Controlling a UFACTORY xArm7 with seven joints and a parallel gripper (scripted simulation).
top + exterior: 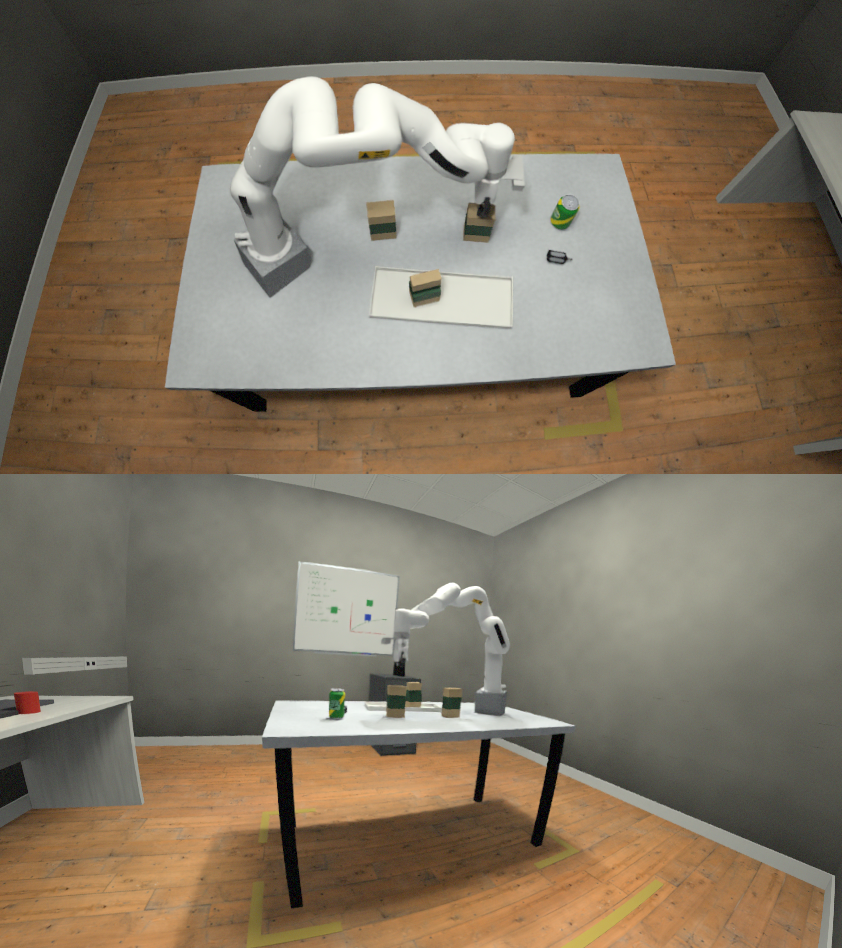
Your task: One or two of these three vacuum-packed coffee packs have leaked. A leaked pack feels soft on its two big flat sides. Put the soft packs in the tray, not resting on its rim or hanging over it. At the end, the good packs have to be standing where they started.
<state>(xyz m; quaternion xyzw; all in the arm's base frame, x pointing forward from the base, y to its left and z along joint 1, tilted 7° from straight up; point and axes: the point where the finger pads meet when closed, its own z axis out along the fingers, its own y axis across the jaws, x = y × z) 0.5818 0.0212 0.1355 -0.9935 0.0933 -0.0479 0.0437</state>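
Observation:
Three tan coffee packs with green bands are on the grey table [247, 341] [318, 727]. One pack [425, 287] [413, 693] stands inside the white tray [477, 303] [374, 706], a little left of its middle. A second pack [381, 219] [451, 701] stands on the table behind the tray, left. The third pack [477, 226] [396, 700] stands behind the tray, right. My gripper [485, 207] [399, 668] is open and empty, hanging above the third pack, well clear of its top in the side view.
A green soda can [564, 211] [337, 703] stands right of the third pack. A small black clip [557, 256] lies in front of the can. The arm's base [272, 259] [490, 700] stands at the table's left. A grey desk [819, 153] [64, 733] with a red cup [26, 701] stands off to the side.

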